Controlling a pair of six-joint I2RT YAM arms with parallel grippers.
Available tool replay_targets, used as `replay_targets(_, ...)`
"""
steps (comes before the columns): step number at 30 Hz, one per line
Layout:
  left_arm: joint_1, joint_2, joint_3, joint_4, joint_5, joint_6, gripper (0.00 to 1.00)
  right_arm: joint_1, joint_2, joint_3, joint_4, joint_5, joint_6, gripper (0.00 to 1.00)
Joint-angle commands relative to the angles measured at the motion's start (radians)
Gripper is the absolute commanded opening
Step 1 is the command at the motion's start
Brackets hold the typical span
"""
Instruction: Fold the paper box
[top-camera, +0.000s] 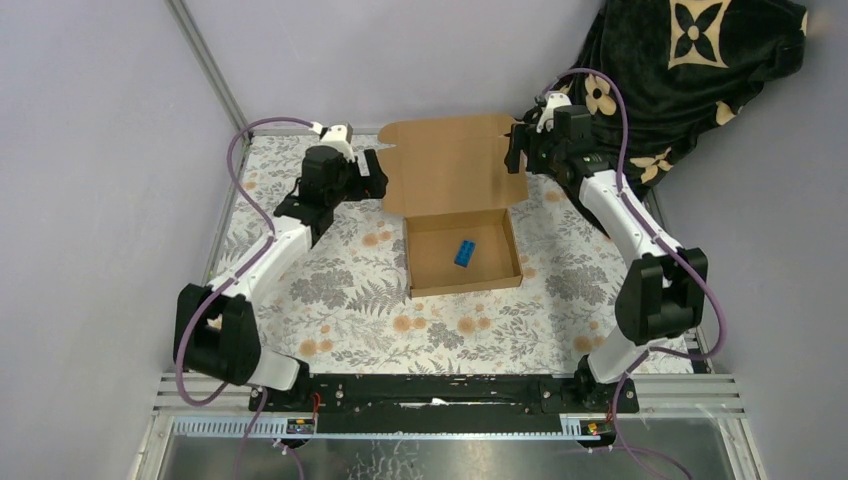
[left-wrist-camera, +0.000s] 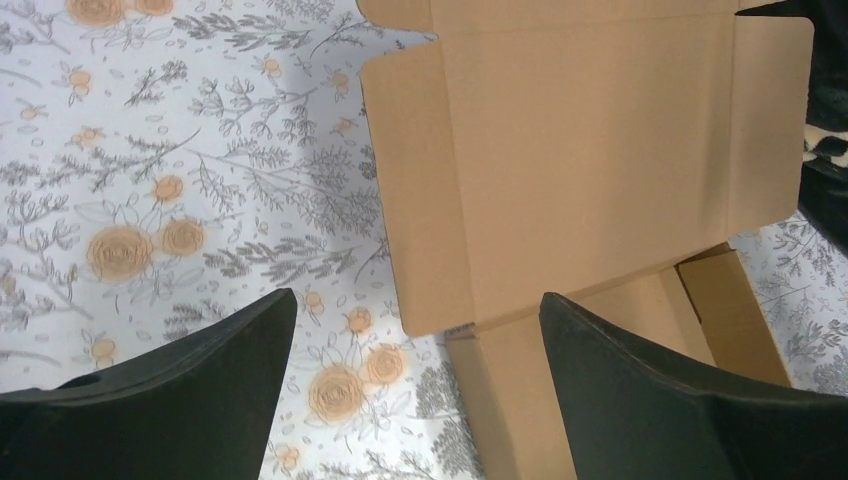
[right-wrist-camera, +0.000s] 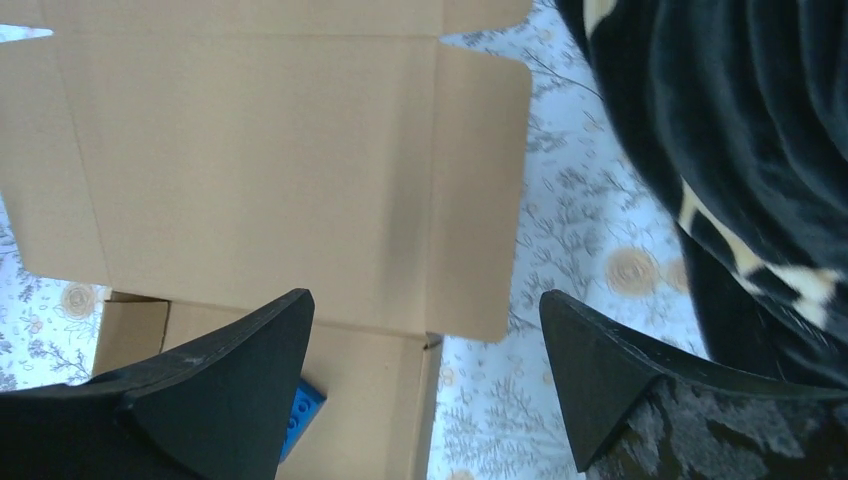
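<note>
Top external view, left to right: my left end effector (top-camera: 374, 170) hangs well above the floral cloth (top-camera: 330, 290) covering the desk (top-camera: 700, 368), just beside the left edge of the paper box's raised lid, its two fingers spread wide with nothing between them. On the left wrist camera, the left end effector (left-wrist-camera: 415, 305) frames bare cloth and the lid's left side flap.

The paper box (top-camera: 452, 175) sits at the centre of the desk toward the far side. Its shallow tray is formed, with walls standing, and its lid panel lies open behind the tray, side flaps out. A small blue toy brick (top-camera: 465, 252) lies inside the tray, apart from the walls.

My right end effector (top-camera: 516, 150) is at the lid's right edge, fingers likewise spread. On the right wrist camera, the right end effector (right-wrist-camera: 425, 305) sits over the lid's right flap; neither finger touches the cardboard.

A dark blanket (top-camera: 690, 70) with pale flower motifs is heaped at the far right corner.
</note>
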Motion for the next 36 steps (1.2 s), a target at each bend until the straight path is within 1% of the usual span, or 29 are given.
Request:
replay_targets(1,0.024,0.082,0.078,0.132,0.134,0.078,0.98,-0.046,0.060,0.062,0.130,-0.175,-0.043,0.90)
replay_targets(3,0.025,0.123,0.108,0.135,0.134,0.100,0.98,-0.064,0.093,0.069,0.178,-0.217,-0.032,0.88)
replay_targets(7,0.038,0.185,0.153,0.164,0.140,0.127,0.98,-0.087,0.171,0.116,0.235,-0.238,-0.005,0.88)
replay_targets(9,0.047,0.216,0.184,0.153,0.136,0.149,0.99,-0.095,0.214,0.152,0.252,-0.244,0.007,0.87)
replay_targets(11,0.065,0.244,0.212,0.137,0.138,0.164,0.98,-0.100,0.254,0.178,0.257,-0.264,0.009,0.87)
replay_targets(12,0.076,0.255,0.221,0.135,0.147,0.165,0.98,-0.103,0.277,0.188,0.289,-0.280,0.012,0.87)
replay_targets(14,0.102,0.270,0.221,0.155,0.164,0.158,0.98,-0.109,0.313,0.214,0.303,-0.307,0.016,0.87)
replay_targets(16,0.123,0.286,0.218,0.181,0.195,0.148,0.98,-0.114,0.343,0.238,0.317,-0.335,0.025,0.86)
replay_targets(18,0.140,0.311,0.223,0.204,0.228,0.136,0.97,-0.120,0.370,0.261,0.324,-0.349,0.032,0.82)
replay_targets(20,0.156,0.335,0.229,0.225,0.276,0.125,0.94,-0.126,0.396,0.282,0.326,-0.360,0.041,0.78)
replay_targets(22,0.166,0.356,0.228,0.252,0.319,0.114,0.88,-0.133,0.413,0.297,0.328,-0.372,0.044,0.74)
replay_targets(24,0.171,0.373,0.224,0.279,0.354,0.103,0.85,-0.138,0.422,0.297,0.338,-0.381,0.049,0.73)
replay_targets(31,0.176,0.417,0.231,0.335,0.438,0.075,0.83,-0.147,0.453,0.317,0.334,-0.414,0.054,0.68)
replay_targets(36,0.177,0.438,0.251,0.344,0.476,0.065,0.83,-0.149,0.478,0.337,0.320,-0.448,0.050,0.67)
